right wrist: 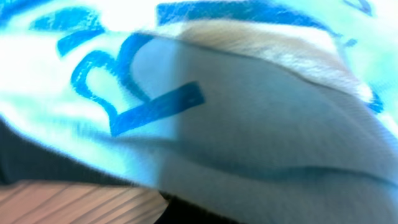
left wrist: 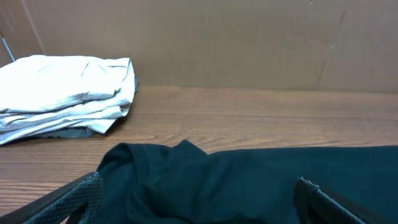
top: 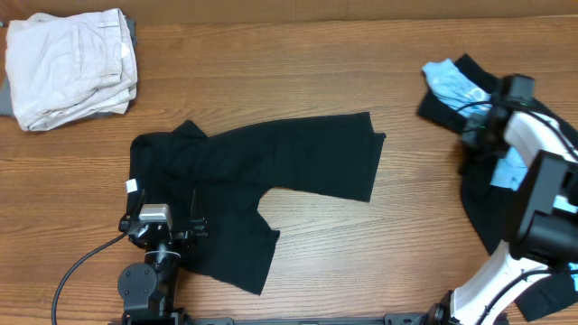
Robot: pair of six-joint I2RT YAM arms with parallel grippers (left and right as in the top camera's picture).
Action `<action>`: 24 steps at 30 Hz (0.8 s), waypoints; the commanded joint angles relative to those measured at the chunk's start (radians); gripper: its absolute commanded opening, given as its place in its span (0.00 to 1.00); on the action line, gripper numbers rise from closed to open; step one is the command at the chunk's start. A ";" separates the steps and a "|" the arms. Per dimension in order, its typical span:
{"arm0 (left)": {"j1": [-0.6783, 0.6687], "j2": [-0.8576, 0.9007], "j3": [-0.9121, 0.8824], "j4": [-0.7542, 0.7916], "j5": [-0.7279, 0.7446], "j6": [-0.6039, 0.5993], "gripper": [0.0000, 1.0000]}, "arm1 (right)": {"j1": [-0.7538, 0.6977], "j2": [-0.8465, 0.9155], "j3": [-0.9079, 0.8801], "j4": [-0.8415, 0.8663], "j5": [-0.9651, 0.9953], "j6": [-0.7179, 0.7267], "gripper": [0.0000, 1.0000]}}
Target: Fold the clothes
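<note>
A large black garment (top: 271,171) lies spread flat mid-table, with a small white label (top: 132,187) at its left edge. My left gripper (top: 163,215) stands open over the garment's near-left part. In the left wrist view its fingers (left wrist: 78,198) straddle the black cloth (left wrist: 205,186) with nothing pinched. My right gripper (top: 477,134) is down on a heap of black pieces (top: 483,203) and a light blue printed one (top: 452,83) at the right. That blue printed fabric (right wrist: 205,112) fills the right wrist view and hides the fingers. Whether any cloth is pinched does not show.
A folded stack of cream clothes (top: 70,65) sits at the far left corner, also in the left wrist view as a cream stack (left wrist: 62,93). A brown wall (left wrist: 249,43) backs the wooden table (top: 271,72). The left arm's cable (top: 77,271) trails at the near edge.
</note>
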 commanded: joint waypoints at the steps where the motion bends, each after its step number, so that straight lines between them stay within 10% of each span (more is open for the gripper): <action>1: 0.007 -0.005 -0.004 -0.002 -0.009 0.018 1.00 | -0.090 0.021 -0.002 0.036 0.075 -0.016 0.04; 14: 0.007 -0.005 -0.004 -0.002 -0.009 0.018 1.00 | -0.260 0.021 0.294 -0.049 0.120 -0.054 0.05; 16: 0.007 -0.005 -0.004 -0.002 -0.009 0.019 1.00 | -0.257 0.021 0.391 -0.123 0.116 -0.053 0.28; 18: 0.007 -0.005 -0.004 -0.002 -0.009 0.018 1.00 | -0.243 0.020 0.493 -0.204 0.074 -0.053 0.94; 24: 0.007 -0.005 -0.004 -0.002 -0.009 0.018 1.00 | -0.169 0.018 0.835 -0.440 -0.237 0.038 1.00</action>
